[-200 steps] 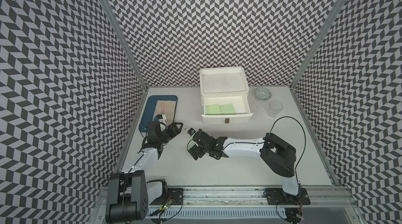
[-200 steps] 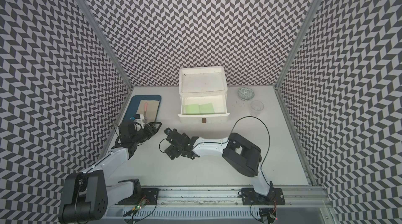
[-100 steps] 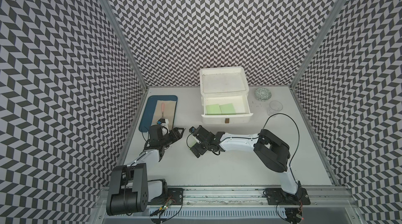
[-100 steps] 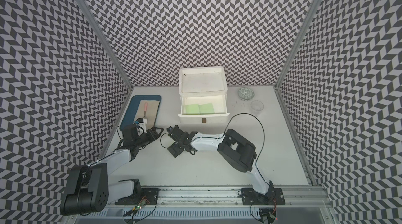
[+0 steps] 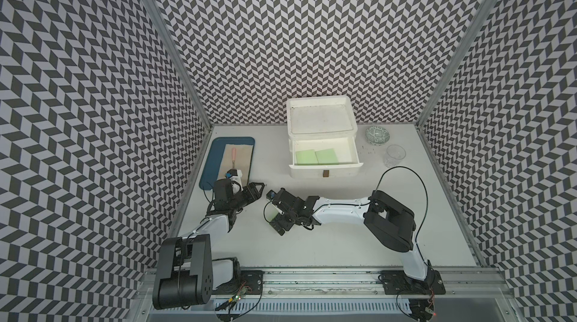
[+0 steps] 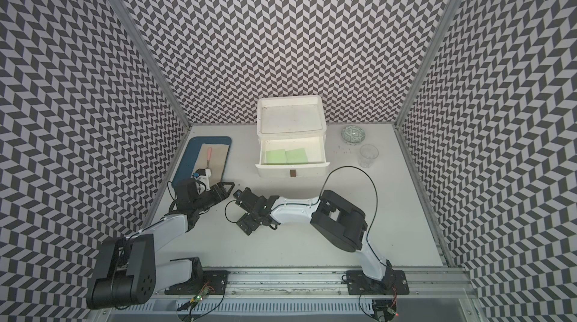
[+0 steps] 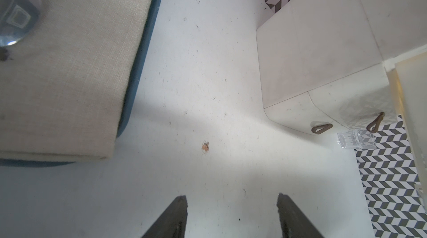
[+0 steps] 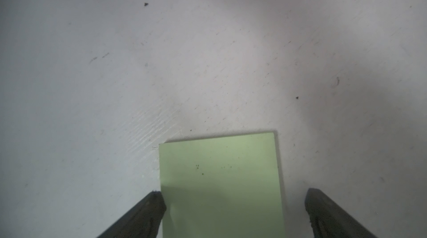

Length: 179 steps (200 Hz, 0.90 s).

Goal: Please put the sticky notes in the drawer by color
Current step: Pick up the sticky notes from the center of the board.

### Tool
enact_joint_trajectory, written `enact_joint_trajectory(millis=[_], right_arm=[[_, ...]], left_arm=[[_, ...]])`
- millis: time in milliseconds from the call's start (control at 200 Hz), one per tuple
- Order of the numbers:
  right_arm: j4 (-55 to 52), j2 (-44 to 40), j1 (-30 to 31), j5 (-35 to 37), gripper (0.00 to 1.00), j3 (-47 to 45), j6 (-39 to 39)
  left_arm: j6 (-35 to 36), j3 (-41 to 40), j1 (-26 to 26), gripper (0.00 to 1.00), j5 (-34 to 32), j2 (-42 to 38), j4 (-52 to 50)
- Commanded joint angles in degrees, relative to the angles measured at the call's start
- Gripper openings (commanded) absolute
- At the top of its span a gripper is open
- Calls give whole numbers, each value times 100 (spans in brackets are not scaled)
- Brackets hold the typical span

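While the right gripper (image 8: 233, 193) stands wide open astride a light green sticky note (image 8: 221, 174) on the table (image 8: 138, 63) — one finger at its edge — the left gripper (image 7: 231, 196) hangs open and empty. Two green notes (image 5: 316, 157) lie in the pulled-out drawer (image 5: 324, 166).

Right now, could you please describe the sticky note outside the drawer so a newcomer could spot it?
From the white drawer chest at the back wall, come forward to the right gripper. The light green sticky note lies flat on the table between its open jaws; the only other green notes sit inside the open drawer.
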Motion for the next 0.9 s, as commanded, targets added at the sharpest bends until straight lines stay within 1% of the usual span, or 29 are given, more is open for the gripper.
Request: enact_joint_trajectory(millis=[0,150,240,325,436,476,551,746,811,891], right_arm=[[-316,-49,52,-256,100,-58,-178],[-359,-45,91,-155,100,-39,-241],[-365,-88,221,131,100,-73,-312],[-328,-96,292,245,100,-129,-367],[-493,140,362,659,100,-47,-433],[-518,201,364,696,100,-52,-439],[-424,219,359,520,100,-166,-440],[-253,259,360,-438,98,-384,-381],[-311,332,365,-477,97,-421,-358],[-253,354,351,-356,94,-582,-307]], left_arm=[[86,-85,24,65,129,-38,184],[98,-98,13,65,171,-50,190],[98,-105,6,65,176,-73,203],[97,-106,6,65,171,-63,202],[102,-98,-5,65,187,-26,212],[98,-99,-9,65,189,-20,212],[104,-98,-11,65,181,-25,212],[119,-98,-11,65,147,-16,186],[129,-98,-11,65,137,-20,177],[127,-98,-11,65,145,-20,171]])
